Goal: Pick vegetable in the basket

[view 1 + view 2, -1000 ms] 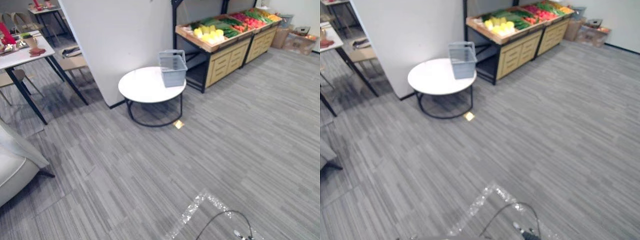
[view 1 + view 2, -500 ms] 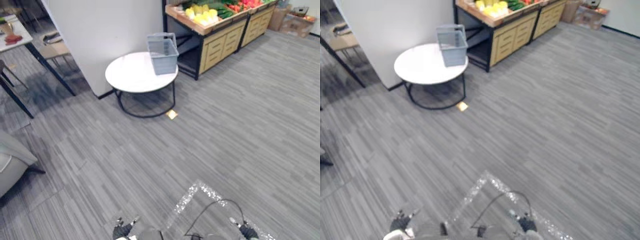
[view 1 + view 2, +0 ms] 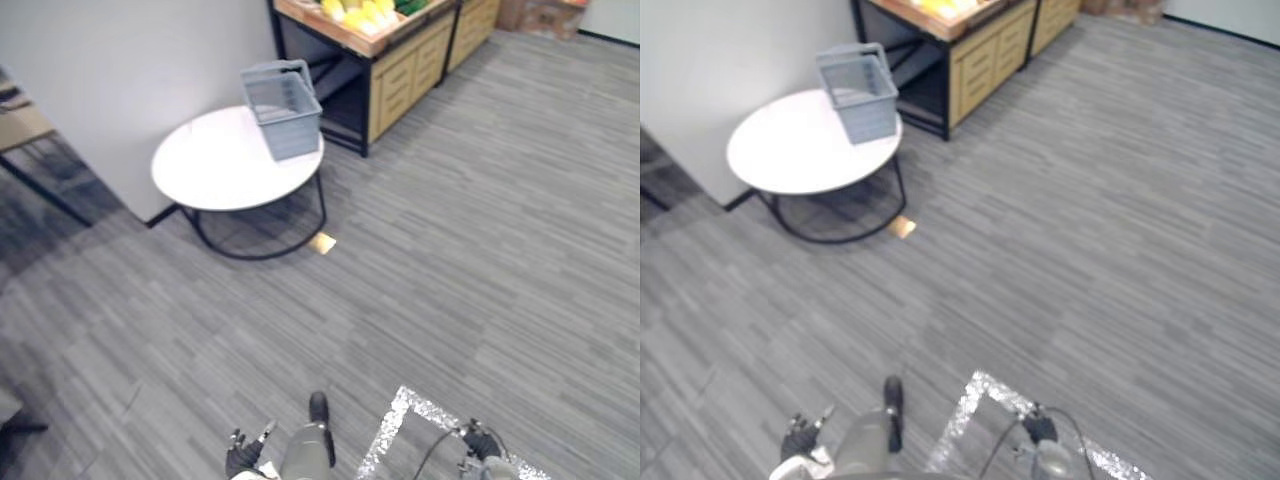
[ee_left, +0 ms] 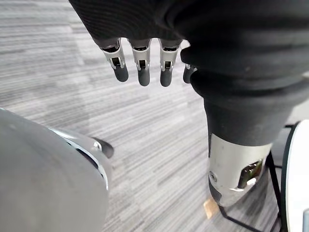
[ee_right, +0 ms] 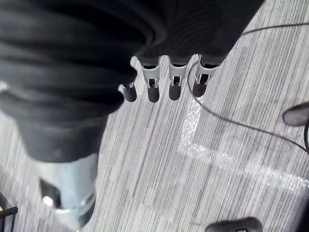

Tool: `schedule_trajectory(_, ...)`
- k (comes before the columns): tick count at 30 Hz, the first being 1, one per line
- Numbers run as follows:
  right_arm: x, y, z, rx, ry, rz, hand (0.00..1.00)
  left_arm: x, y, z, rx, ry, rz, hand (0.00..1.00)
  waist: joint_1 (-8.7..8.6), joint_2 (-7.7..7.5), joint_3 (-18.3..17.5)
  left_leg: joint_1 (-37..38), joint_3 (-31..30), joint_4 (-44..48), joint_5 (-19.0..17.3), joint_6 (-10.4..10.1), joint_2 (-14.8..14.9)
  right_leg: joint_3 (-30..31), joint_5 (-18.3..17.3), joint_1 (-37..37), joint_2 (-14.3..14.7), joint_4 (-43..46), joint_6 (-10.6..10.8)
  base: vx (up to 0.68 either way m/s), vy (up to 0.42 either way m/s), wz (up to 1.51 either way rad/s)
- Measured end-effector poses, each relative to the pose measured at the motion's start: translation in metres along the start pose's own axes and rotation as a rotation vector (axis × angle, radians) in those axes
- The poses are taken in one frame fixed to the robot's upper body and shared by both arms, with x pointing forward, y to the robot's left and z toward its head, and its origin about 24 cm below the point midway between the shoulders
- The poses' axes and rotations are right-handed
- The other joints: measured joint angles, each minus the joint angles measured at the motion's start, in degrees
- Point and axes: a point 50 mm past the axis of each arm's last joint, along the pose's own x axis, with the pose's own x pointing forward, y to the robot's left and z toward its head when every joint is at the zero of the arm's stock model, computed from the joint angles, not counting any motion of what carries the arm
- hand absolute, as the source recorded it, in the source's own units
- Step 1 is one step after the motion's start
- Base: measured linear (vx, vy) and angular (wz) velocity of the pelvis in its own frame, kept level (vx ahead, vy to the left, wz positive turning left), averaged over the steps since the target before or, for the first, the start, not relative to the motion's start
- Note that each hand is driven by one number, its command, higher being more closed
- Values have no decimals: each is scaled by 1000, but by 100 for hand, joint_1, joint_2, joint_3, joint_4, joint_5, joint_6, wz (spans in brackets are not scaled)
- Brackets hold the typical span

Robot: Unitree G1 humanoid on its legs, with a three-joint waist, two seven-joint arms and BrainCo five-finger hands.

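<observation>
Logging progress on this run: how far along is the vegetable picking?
Done: nothing; the grey basket on the round white table looks empty. In hand: nothing; the left hand and the right hand hang open above the carpet, away from the table. Left: reach the produce stand, take a yellow vegetable and put it in the basket.

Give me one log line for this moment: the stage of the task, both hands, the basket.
stage: nothing picked yet | left hand: open, empty | right hand: open, empty | basket: on round white table beside produce stand
</observation>
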Motion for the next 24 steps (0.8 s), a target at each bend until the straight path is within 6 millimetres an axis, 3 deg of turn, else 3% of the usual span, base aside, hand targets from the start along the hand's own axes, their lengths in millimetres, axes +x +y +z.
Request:
schedule_trajectory(2, 0, -2, -1, 2, 4, 2, 0, 1, -3, 6, 14, -22, -15, 0, -4, -68, -27, 142, 174, 32, -185, 357, -219, 86, 415, -529, -195, 1043, 37, 505, 315, -14)
schedule_trajectory(3, -1, -5, -3, -1, 13, -4, 0, 0, -3, 5, 26, -24, -23, 0, -29, -79, -21, 346, 201, 131, -364, 567, -357, 57, 818, -736, -295, 1755, 120, 520, 309, 1)
schedule_trajectory(5, -2, -8, -7, -10, 22, -9, 0, -3, -3, 5, 44, -32, -39, 0, -76, -68, -12, 800, 275, 224, -754, 713, -472, -44, 1870, -1160, -441, 3114, 427, 425, 247, 3)
schedule_trajectory(6, -3, -8, -9, -29, 24, -6, 0, -5, -5, 6, 55, -43, -58, 0, -96, -18, 15, 1072, 296, 290, -989, 791, -516, -97, 1999, -1483, -464, 4026, 493, 417, 227, 3)
schedule_trajectory(7, -3, -8, -9, -36, 24, -4, 0, -4, -4, 10, 62, -60, -67, 0, -95, -17, 16, 1283, 293, 280, -1113, 808, -550, -243, 1901, -1755, -498, 4565, 364, 488, 232, 2)
schedule_trajectory(9, -3, -9, -8, -31, 17, -8, 0, -5, -8, 20, 79, -111, -94, 0, -112, 24, 42, 1918, 252, -116, -1215, 847, -627, -892, 1411, -2370, -521, 5136, -141, 440, 139, 1)
schedule_trajectory(11, -3, -11, -8, -24, 13, -13, 0, -5, -11, 24, 76, -128, -102, 0, -122, 90, 95, 2311, 217, -302, -1278, 833, -629, -1294, 1120, -2648, -534, 5072, -193, 406, 12, 9)
schedule_trajectory(14, -5, -17, -3, 5, -24, -34, 0, -4, -17, 27, 70, -135, -113, 0, -185, 150, 136, 2868, 94, -336, -1568, 767, -572, -1922, 919, -2900, -652, 3861, -233, 324, -70, 25)
schedule_trajectory(16, -5, -19, -2, 25, -32, -50, 0, -2, -24, 25, 93, -121, -113, 0, -190, 210, 133, 3010, -18, -296, -1757, 636, -443, -2099, 1011, -2863, -684, 2490, -159, 373, -176, 30)
schedule_trajectory(18, -5, -19, -3, 23, -28, -66, 0, 1, -30, 20, 120, -90, -107, 0, -130, 245, 135, 3188, -112, -253, -2058, 341, -207, -1990, 1256, -2862, -661, 719, 67, 377, -224, 13)
schedule_trajectory(20, -6, -20, -6, 27, -13, -82, 0, 3, -31, 15, 128, -53, -89, 0, -124, 216, 120, 3352, -197, -169, -2414, 114, -19, -1857, 1447, -2865, -696, 90, 189, 481, -347, 19)
schedule_trajectory(21, -7, -21, -9, 33, -2, -89, 0, 3, -30, 8, 111, -12, -69, 0, -145, 183, 90, 3537, -268, -198, -2623, -6, 73, -1779, 1487, -2855, -749, 100, 204, 642, -483, 12)
schedule_trajectory(22, -6, -25, -7, 33, -5, -99, 0, 3, -28, 3, 101, 17, -57, 0, -159, 275, 69, 3662, -275, -260, -2709, -14, 208, -1780, 1825, -2900, -652, 308, 239, 723, -485, 20)
schedule_trajectory(23, -6, -29, -6, 25, -9, -112, 0, -1, -24, -15, 95, 99, -36, 0, -190, 465, -113, 3775, -370, -271, -2584, -62, 425, -1760, 1860, -2992, -451, 730, 243, 666, -394, 11)
schedule_trajectory(24, -5, -32, -6, 26, 0, -132, 0, -3, -25, -26, 131, 153, -57, 0, -191, 550, -167, 3722, -511, -1, -2214, -52, 543, -1767, 1671, -3056, -362, 1121, -65, 669, -395, 8)
